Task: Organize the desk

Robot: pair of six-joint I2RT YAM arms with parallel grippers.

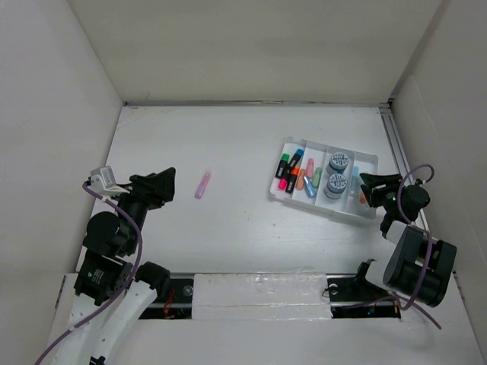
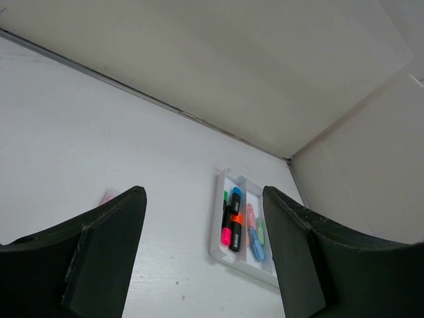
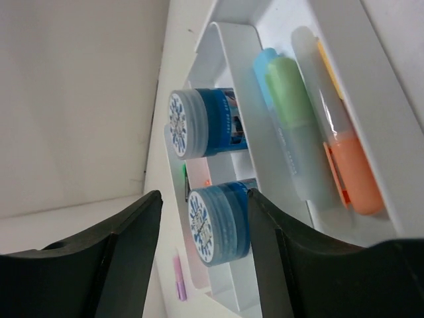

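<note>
The desk (image 1: 228,144) is a white tabletop walled by white panels. A pink marker (image 1: 202,184) lies loose on it left of centre. A white compartmented tray (image 1: 319,208) at the right holds several highlighters (image 1: 289,171), pastel markers and two blue jars (image 1: 335,173). My left gripper (image 1: 163,185) is open and empty, just left of the pink marker, which peeks past a finger in the left wrist view (image 2: 108,197). My right gripper (image 1: 370,186) is open and empty at the tray's right end, facing the jars (image 3: 215,225).
White panels wall the desk on the left, back and right. A metal rail (image 1: 396,144) runs along the right wall. The tray (image 2: 217,238) shows ahead between the left fingers. The right wrist view shows the tray's divider (image 3: 232,46) and the pastel markers (image 3: 291,99).
</note>
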